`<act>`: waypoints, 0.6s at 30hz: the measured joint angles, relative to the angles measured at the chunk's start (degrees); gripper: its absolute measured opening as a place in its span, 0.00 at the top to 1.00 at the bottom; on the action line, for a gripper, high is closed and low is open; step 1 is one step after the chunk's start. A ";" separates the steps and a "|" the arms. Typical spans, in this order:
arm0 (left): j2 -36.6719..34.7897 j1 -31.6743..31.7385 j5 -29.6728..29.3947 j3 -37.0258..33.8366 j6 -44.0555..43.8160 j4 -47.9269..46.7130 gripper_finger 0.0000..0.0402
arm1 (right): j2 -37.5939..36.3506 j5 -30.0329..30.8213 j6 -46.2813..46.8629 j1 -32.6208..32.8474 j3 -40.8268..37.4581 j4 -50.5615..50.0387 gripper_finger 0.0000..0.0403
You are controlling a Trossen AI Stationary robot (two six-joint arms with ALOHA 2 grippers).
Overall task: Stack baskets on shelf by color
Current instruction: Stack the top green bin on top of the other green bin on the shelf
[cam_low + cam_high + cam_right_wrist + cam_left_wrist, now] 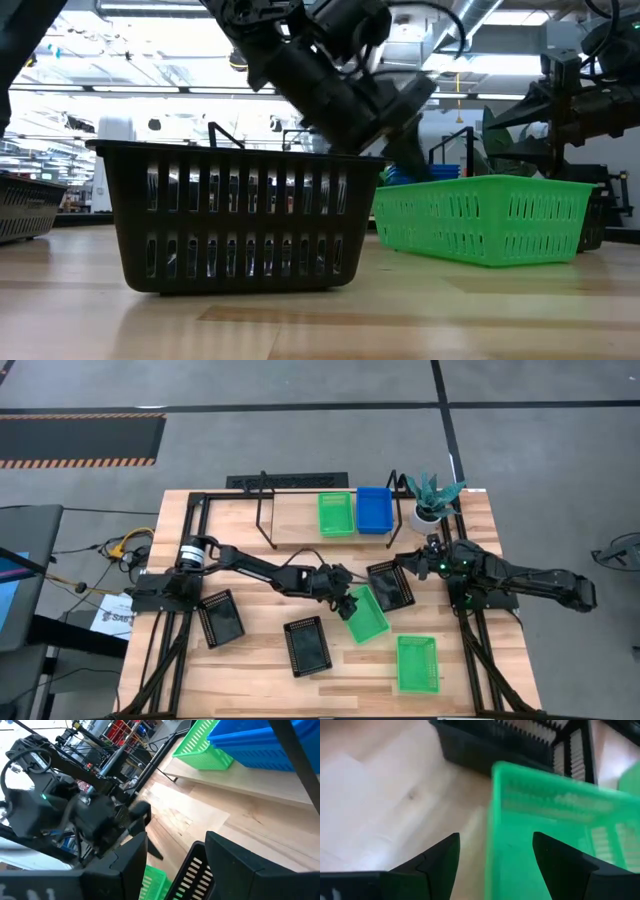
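high: left gripper at surface centre over green basket; right gripper at black basket; shelf at far edge | left wrist: fingers spread wide, straddling green basket wall | right wrist: fingers wide over black basket

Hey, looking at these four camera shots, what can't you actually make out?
- High view: how many baskets sit in the blue stack on the shelf; seen from straight above.
- Left wrist view: the green basket is blurred and cut off.
- Low view: the left gripper's fingertips are behind the green basket's rim.
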 joint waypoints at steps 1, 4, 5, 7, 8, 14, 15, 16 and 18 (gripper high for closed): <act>0.34 -0.10 0.29 0.01 -0.02 0.59 0.41 | -0.01 -0.01 0.00 0.00 0.00 -0.02 0.44; 0.33 -0.17 -0.22 0.11 -0.30 -0.58 0.41 | -0.04 0.00 0.15 0.00 0.00 -0.02 0.44; 0.33 -0.10 -0.32 0.11 -0.34 -1.37 0.42 | -0.03 0.00 0.15 0.07 0.00 -0.02 0.44; 0.33 -0.04 -0.38 0.11 -0.36 -2.93 0.46 | -0.14 0.00 0.19 0.07 0.00 -0.02 0.44; 0.33 -0.02 -0.41 0.11 -0.34 -3.48 0.49 | -0.14 0.00 0.26 0.07 0.00 -0.02 0.44; 0.33 -0.04 -0.89 0.11 -0.36 -5.46 0.68 | -0.12 0.02 0.45 0.04 0.00 -0.02 0.44; 0.33 0.10 -0.95 0.11 -0.36 -5.41 0.72 | -0.11 0.02 0.47 0.04 0.00 -0.02 0.44; 0.31 0.30 -1.04 0.11 -0.38 -5.38 0.76 | -0.11 0.02 0.56 0.04 0.00 -0.03 0.44; 0.27 0.55 -1.06 0.11 -0.40 -5.39 0.84 | -0.11 0.02 0.57 0.04 0.00 -0.04 0.44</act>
